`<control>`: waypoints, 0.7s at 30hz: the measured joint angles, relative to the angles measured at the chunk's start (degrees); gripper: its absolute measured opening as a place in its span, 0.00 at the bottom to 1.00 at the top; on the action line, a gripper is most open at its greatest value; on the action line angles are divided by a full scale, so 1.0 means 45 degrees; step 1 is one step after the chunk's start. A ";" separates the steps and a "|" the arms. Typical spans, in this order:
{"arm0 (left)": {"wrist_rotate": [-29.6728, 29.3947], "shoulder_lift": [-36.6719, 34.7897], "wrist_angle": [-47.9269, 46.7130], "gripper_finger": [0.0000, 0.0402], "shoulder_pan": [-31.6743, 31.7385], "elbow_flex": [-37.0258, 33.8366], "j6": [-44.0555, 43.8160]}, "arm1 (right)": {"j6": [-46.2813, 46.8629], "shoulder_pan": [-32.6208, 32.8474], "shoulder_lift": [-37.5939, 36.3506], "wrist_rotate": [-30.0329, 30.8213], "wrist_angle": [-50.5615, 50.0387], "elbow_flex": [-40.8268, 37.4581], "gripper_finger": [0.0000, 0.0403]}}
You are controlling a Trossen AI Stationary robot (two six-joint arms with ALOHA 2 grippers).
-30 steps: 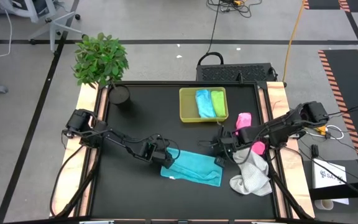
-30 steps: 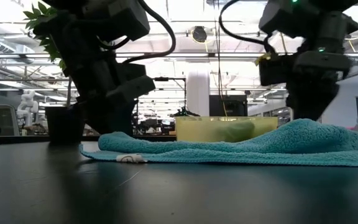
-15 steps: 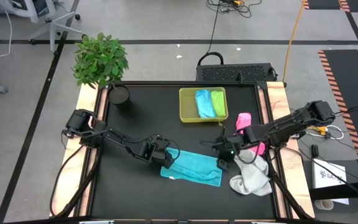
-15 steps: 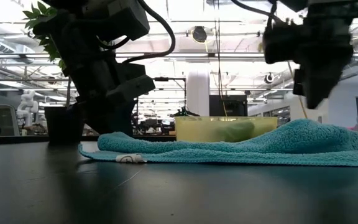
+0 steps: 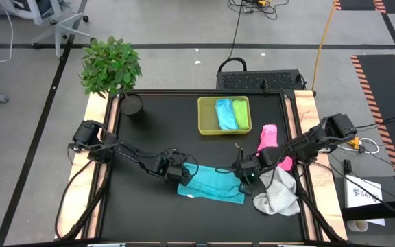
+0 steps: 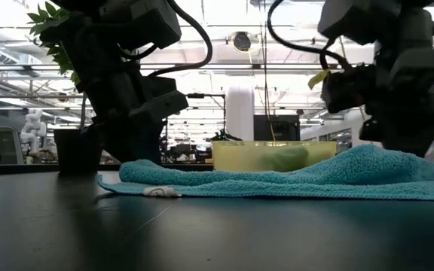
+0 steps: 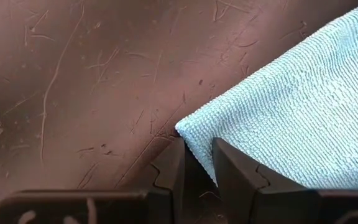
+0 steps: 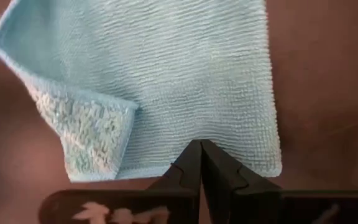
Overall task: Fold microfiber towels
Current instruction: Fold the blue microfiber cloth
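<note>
A teal towel point(image 5: 211, 184) lies spread on the black table point(image 5: 149, 137), one corner turned over point(image 8: 86, 130). My left gripper point(image 5: 182, 175) is at the towel's far left corner and shut on it. My right gripper point(image 5: 242, 175) points down at the towel's right end, fingers shut point(image 8: 200, 144). A white towel point(image 5: 277, 195) lies crumpled to the right of it, with a pink towel point(image 5: 269, 134) beyond. The yellow-green tray point(image 5: 204, 116) holds a light blue towel point(image 5: 223, 114) and a lime green towel point(image 5: 240, 114). My left gripper has the teal towel's corner point(image 7: 188, 132) between its two fingers point(image 7: 169, 167), coming steeply from above. The corner stays low on the table and the cloth is slack. My right gripper's shut fingertips point(image 8: 191, 155) hover above the towel just inside its edge point(image 8: 241, 169), slanting down from above. No cloth is caught between them.
A potted plant point(image 5: 112, 65) stands at the table's far left corner. The tray sits at the far middle. The white and pink towels crowd the right side under my right arm. Bare table shows at near left point(image 5: 142, 213).
My right gripper has gone toward the table's near edge and a little left, rising first and then sinking toward the teal towel's right end. The towel has kept its place.
</note>
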 joint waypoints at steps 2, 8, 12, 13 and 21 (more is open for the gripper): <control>0.0000 -0.0003 -0.0005 0.22 -0.0005 -0.0003 -0.0060 | -0.0350 -0.0251 -0.0013 0.0261 -0.0186 -0.0001 0.00; 0.0000 -0.0003 -0.0121 0.22 0.0000 0.0000 -0.0298 | -0.1756 -0.1149 -0.0052 0.0485 -0.1356 0.0004 0.00; -0.0005 -0.0003 -0.0223 0.22 0.0000 0.0010 -0.0464 | -0.2686 -0.1840 -0.0061 0.0641 -0.1607 0.0013 0.00; -0.0008 -0.0003 -0.0223 0.22 0.0003 0.0010 -0.0467 | -0.2879 -0.2014 -0.0061 0.0793 -0.1525 0.0013 0.00; 0.0214 -0.0337 -0.0316 0.22 0.0325 0.0010 -0.0352 | -0.3294 -0.2905 -0.0233 0.0837 -0.1219 -0.0009 0.00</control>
